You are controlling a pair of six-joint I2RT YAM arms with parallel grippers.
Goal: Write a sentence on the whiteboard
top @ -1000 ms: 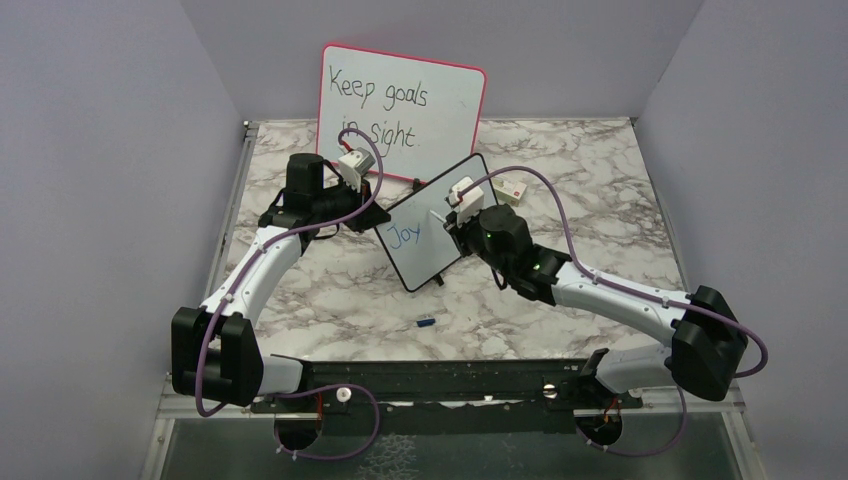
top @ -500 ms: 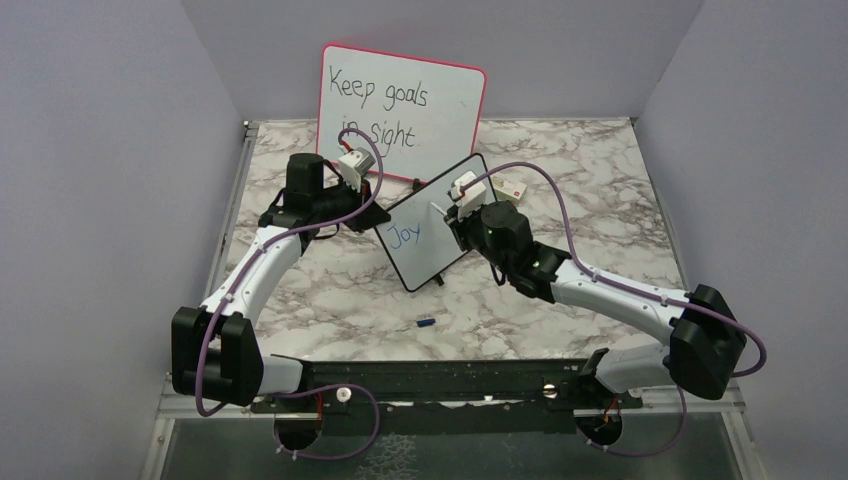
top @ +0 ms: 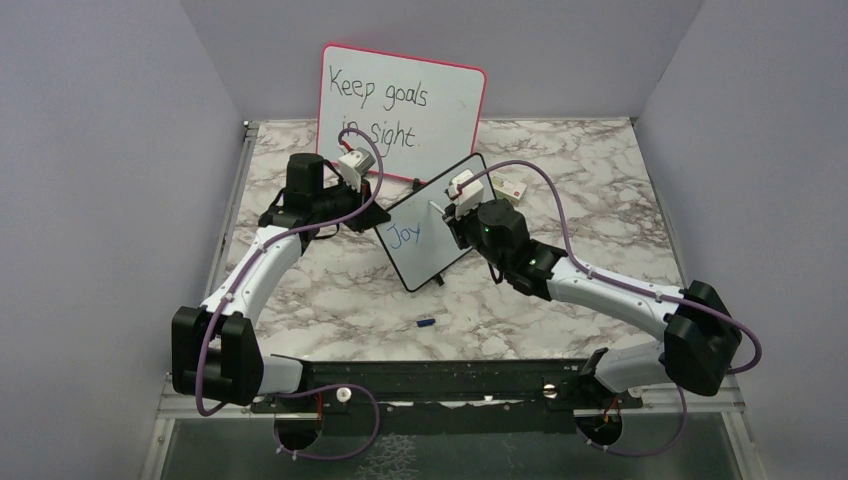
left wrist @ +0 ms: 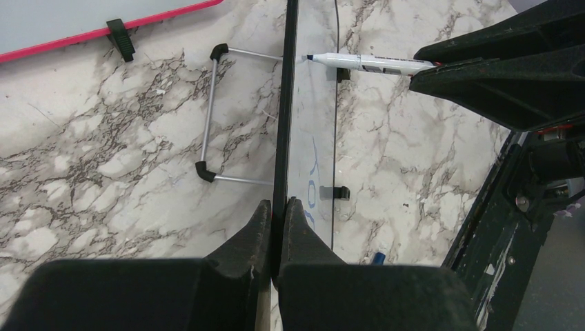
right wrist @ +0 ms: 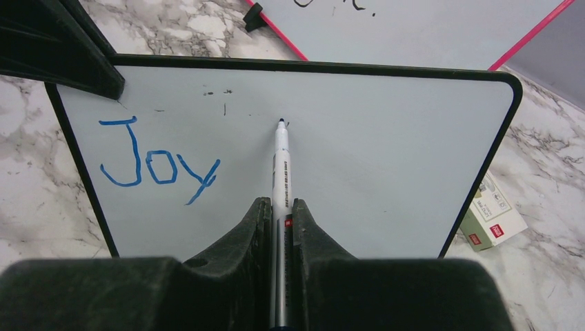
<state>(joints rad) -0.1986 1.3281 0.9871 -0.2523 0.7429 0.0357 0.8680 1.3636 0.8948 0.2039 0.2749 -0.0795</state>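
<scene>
— Where is the whiteboard point(top: 425, 255) standing?
— Mid-table, leaning just in front of the pink-framed board point(top: 400, 105). The left gripper point(left wrist: 277, 205) is pinching its frame edge, jaws nearly together.
— And the right gripper point(right wrist: 279, 203)?
— It is clamping a marker point(right wrist: 281, 162), tip pointing at bare board right of the sentence point(right wrist: 157, 160), reading only "Joy".
— Anything nearby?
— A small box point(top: 508, 187) is lying behind, a blue cap point(top: 424, 322) in front.
</scene>
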